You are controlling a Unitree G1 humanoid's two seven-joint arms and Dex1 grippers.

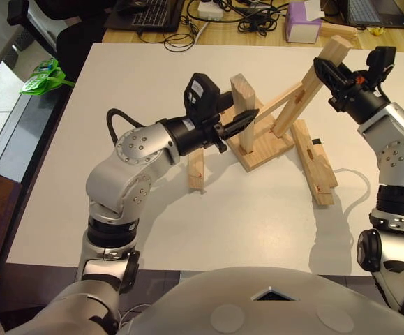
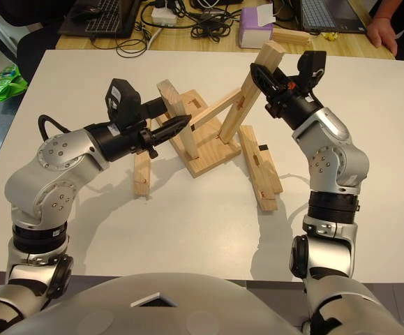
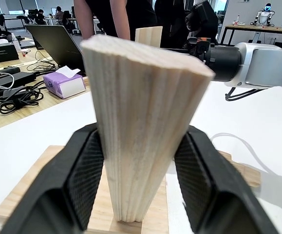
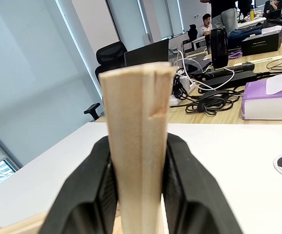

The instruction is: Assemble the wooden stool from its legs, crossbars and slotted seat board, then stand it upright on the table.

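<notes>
Left gripper [image 1: 250, 117] pinches the upright leg [image 1: 241, 91] on the seat board [image 1: 263, 153]; right gripper [image 1: 325, 70] clamps the tilted leg [image 1: 301, 99].

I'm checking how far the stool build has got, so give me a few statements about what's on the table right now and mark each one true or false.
1. The left hand is shut on an upright leg that stands on the seat board. True.
2. The right hand is open and empty. False: it is shut on a tilted leg.
3. A crossbar runs between the upright leg and the tilted leg. True.
4. Every wooden piece is already fitted. False: a loose piece lies flat on the table left of the seat board, and other loose pieces lie to its right.
</notes>
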